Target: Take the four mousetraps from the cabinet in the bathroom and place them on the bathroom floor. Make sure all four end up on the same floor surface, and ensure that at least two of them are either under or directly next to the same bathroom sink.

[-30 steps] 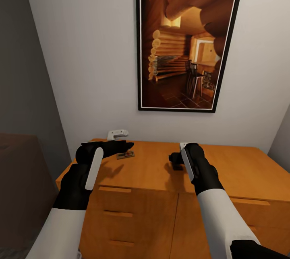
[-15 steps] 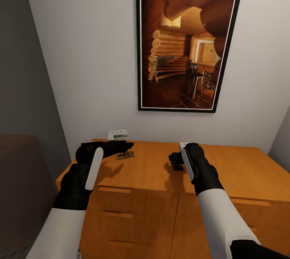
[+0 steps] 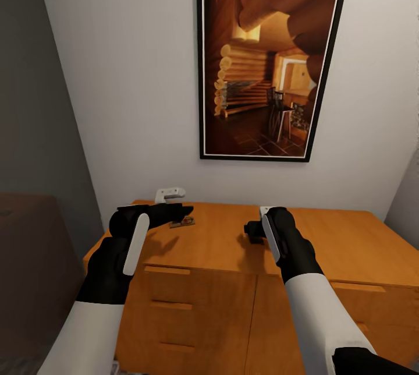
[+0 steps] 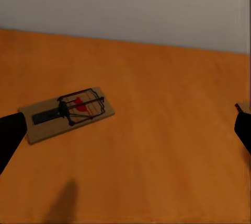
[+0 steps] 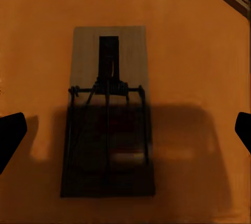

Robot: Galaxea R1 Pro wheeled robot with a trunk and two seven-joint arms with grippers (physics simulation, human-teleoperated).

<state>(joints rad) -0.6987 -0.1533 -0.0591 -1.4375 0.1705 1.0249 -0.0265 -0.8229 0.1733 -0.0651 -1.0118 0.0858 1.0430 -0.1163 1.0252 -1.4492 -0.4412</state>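
At least three mousetraps lie flat on the cabinet (image 3: 233,247) surface, one before each hand and another partly in view.

One mousetrap (image 4: 67,112) is seen just ahead of the left hand (image 3: 174,211), its fingers spread wide apart. A second mousetrap (image 5: 109,110) lies directly beneath the right hand (image 3: 256,234), between its parted fingertips (image 5: 10,135) and untouched. A framed cabin picture (image 3: 270,60) is hung on the wall beyond both hands.
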